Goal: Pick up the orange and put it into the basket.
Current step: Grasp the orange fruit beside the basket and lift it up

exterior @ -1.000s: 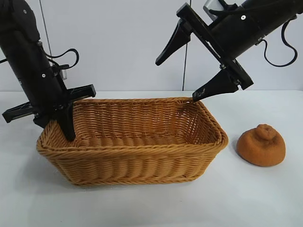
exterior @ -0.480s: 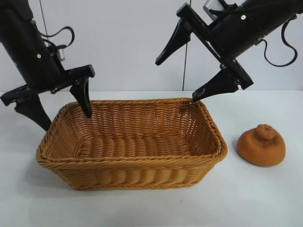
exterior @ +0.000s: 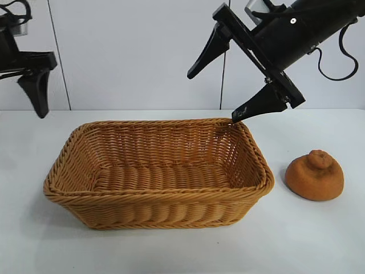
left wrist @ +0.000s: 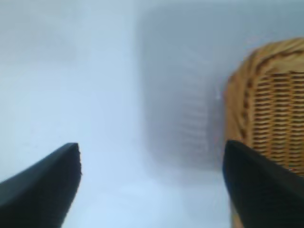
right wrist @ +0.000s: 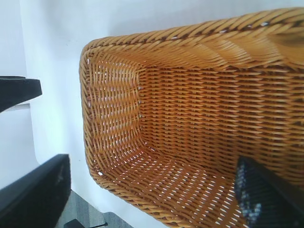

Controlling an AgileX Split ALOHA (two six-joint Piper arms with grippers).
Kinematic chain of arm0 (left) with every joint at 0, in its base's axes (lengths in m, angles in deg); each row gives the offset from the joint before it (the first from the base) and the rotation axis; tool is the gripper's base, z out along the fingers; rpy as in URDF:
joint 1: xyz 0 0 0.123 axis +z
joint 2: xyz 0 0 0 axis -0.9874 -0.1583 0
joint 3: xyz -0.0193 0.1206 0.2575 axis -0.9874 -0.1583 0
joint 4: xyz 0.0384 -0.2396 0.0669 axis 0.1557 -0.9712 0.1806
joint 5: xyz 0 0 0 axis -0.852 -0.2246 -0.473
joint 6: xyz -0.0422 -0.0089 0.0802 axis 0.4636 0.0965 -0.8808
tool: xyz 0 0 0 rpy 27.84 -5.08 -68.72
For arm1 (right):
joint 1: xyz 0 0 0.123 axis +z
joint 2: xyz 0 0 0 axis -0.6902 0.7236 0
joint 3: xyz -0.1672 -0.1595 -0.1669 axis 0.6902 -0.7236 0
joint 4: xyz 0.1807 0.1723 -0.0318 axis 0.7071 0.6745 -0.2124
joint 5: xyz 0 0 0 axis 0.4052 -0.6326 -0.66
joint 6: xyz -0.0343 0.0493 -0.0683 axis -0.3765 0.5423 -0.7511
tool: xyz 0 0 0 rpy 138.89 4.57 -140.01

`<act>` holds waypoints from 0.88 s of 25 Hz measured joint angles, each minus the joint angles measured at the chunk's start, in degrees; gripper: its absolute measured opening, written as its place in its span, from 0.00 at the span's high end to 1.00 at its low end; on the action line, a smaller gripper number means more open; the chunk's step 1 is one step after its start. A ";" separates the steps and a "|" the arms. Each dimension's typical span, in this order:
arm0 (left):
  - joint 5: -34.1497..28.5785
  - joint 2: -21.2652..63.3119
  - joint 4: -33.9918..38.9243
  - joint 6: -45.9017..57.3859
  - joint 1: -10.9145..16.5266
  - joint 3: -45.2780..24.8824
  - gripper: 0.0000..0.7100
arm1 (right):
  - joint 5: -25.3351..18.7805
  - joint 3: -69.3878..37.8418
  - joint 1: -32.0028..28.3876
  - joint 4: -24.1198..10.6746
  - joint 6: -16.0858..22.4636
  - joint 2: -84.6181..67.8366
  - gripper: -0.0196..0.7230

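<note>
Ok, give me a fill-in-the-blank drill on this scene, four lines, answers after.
1. The orange dome sits on the table, to the ____ of the basket in the exterior view.
2. The inside of the basket is ____.
3. The right gripper hangs above the basket's far right corner with its jaws ____.
4. The left gripper is off the basket's ____ end in the exterior view.

Answers: right; empty; open; left

Lighting is bright, even and diffuse. The basket (exterior: 157,171) and the orange (exterior: 315,175) dome cast soft, faint shadows on my table (exterior: 171,251). My left wrist view is blurred throughout; my right wrist view is sharp.
</note>
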 joint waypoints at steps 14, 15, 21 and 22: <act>-7.97 6.07 1.08 -1.43 0.61 -3.30 0.18 | -1.23 0.00 0.00 0.00 0.00 0.00 0.11; -8.05 7.83 0.94 -1.59 0.61 -4.68 0.18 | -1.23 0.00 0.00 0.00 0.00 0.00 0.11; -8.13 20.49 0.95 -2.58 0.61 -14.45 0.18 | -1.28 0.00 0.00 0.00 0.00 0.00 0.11; -8.13 23.12 0.95 -2.76 0.61 -16.43 0.18 | -1.28 0.00 0.00 0.00 0.00 0.00 0.11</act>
